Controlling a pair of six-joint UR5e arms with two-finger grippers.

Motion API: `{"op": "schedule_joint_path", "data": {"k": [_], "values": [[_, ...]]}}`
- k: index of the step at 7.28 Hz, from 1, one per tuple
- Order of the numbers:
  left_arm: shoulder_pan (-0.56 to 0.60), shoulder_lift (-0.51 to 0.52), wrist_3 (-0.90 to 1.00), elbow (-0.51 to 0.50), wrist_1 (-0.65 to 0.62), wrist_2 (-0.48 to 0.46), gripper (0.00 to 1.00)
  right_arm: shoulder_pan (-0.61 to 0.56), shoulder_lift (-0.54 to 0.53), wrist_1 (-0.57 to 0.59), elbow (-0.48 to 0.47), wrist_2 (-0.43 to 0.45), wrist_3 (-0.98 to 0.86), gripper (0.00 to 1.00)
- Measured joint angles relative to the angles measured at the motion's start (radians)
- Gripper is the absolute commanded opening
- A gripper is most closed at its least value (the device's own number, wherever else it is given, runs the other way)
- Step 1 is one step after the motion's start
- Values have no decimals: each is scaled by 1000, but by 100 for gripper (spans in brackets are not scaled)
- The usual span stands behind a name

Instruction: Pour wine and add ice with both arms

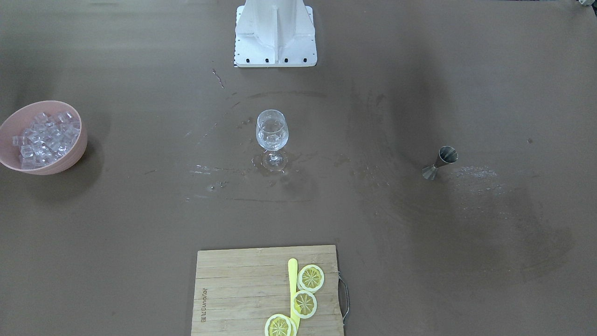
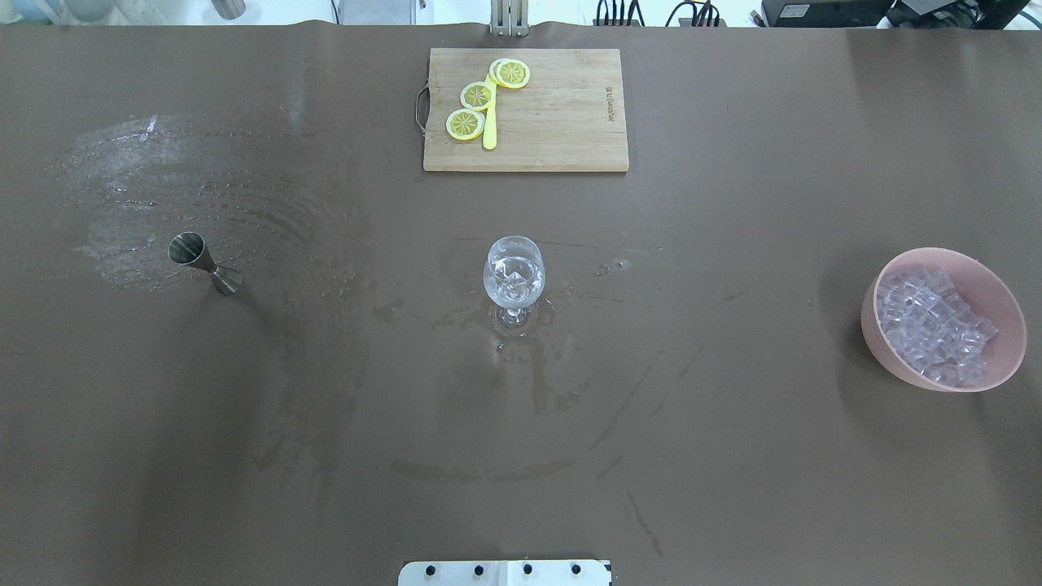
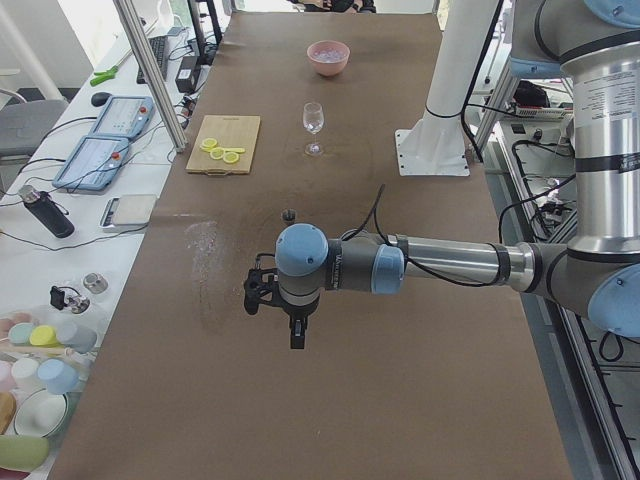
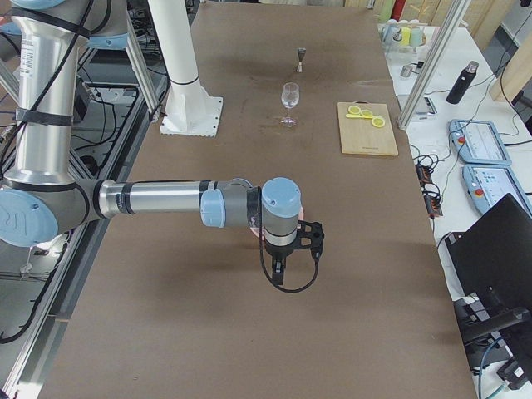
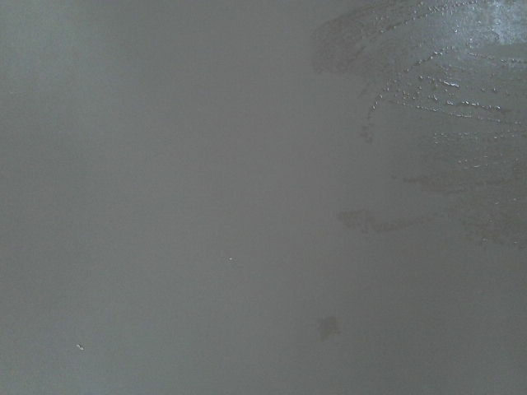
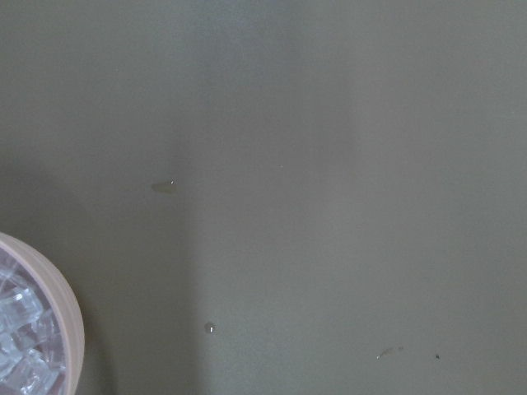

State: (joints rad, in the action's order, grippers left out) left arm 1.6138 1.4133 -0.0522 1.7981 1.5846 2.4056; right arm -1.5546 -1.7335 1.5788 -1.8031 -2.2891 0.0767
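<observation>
A clear wine glass (image 1: 272,133) stands upright mid-table, also in the overhead view (image 2: 514,273), with some ice cubes in its bowl. A pink bowl (image 1: 70,161) holds a heap of ice (image 1: 44,135); overhead it sits at the right (image 2: 887,350). A metal jigger (image 1: 440,161) stands upright at the overhead left (image 2: 199,259). My left gripper (image 3: 298,335) hangs above bare table, short of the jigger. My right gripper (image 4: 278,274) hangs near the bowl, whose rim (image 6: 62,304) shows in its wrist view. I cannot tell whether either is open.
A wooden cutting board (image 2: 553,130) with lemon slices (image 2: 477,95) and a yellow knife lies at the far edge. The white pedestal (image 1: 275,32) stands at the robot side. Wet smears surround the glass and the jigger (image 2: 187,248).
</observation>
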Motion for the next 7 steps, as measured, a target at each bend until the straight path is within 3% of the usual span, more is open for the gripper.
{"op": "schedule_joint_path", "data": {"k": [7], "values": [[0,-2,0,0,2,1,98,1,2,1,-13,-3,0,100]]}}
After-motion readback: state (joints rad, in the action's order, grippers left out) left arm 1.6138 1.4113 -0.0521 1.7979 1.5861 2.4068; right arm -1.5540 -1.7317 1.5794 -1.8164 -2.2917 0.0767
